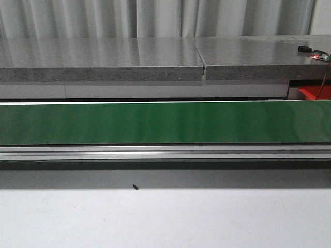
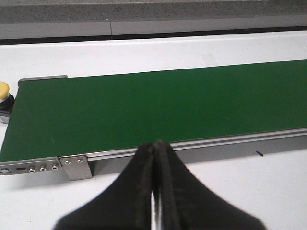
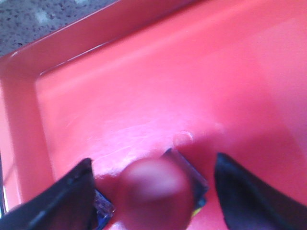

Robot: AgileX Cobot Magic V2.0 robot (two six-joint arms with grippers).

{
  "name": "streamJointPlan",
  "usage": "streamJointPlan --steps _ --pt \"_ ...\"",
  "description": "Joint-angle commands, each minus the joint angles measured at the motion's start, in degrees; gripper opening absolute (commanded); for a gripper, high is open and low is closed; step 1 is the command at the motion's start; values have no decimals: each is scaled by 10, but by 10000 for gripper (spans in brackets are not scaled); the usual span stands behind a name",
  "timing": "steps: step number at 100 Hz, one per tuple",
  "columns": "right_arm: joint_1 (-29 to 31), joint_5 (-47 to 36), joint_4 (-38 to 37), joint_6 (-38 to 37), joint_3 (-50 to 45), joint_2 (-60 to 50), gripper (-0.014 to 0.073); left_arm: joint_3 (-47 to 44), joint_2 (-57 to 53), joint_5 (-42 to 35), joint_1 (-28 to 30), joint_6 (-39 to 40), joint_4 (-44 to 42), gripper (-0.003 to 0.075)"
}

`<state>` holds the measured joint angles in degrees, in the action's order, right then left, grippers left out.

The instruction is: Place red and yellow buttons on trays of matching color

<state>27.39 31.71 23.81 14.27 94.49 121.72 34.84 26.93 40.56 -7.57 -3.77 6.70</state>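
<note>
A red button (image 3: 156, 191) with a dark square base sits on the floor of the red tray (image 3: 144, 91), near one corner. My right gripper (image 3: 153, 161) is open, one finger on each side of the button; whether the fingers touch its base is unclear. A corner of the red tray (image 1: 315, 93) shows at the far right of the front view. A yellow button (image 2: 4, 90) stands just off the end of the green belt (image 2: 158, 105). My left gripper (image 2: 155, 143) is shut and empty above the white table, beside the belt's rail. The yellow tray is out of view.
The green conveyor belt (image 1: 165, 122) spans the table with a metal rail (image 1: 165, 151) along its near side. Behind it runs a grey stone ledge (image 1: 103, 59) with a small circuit board and wires (image 1: 316, 54). A small dark speck (image 1: 135, 187) lies on the white table.
</note>
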Motion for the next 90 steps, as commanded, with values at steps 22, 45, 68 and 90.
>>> streamJointPlan --steps 22,45,68,90 --pt "2 -34 -14 14 20 -80 559 15 2 -42 -5 5 5 -19" --pt "-15 -27 -33 39 19 -122 148 15 2 -42 -5 5 5 -19" --pt "-64 -8 -42 54 18 -155 -64 15 2 -42 -5 5 5 -19" --pt "-137 9 -47 54 11 -199 -64 15 2 -42 -5 5 5 -19"
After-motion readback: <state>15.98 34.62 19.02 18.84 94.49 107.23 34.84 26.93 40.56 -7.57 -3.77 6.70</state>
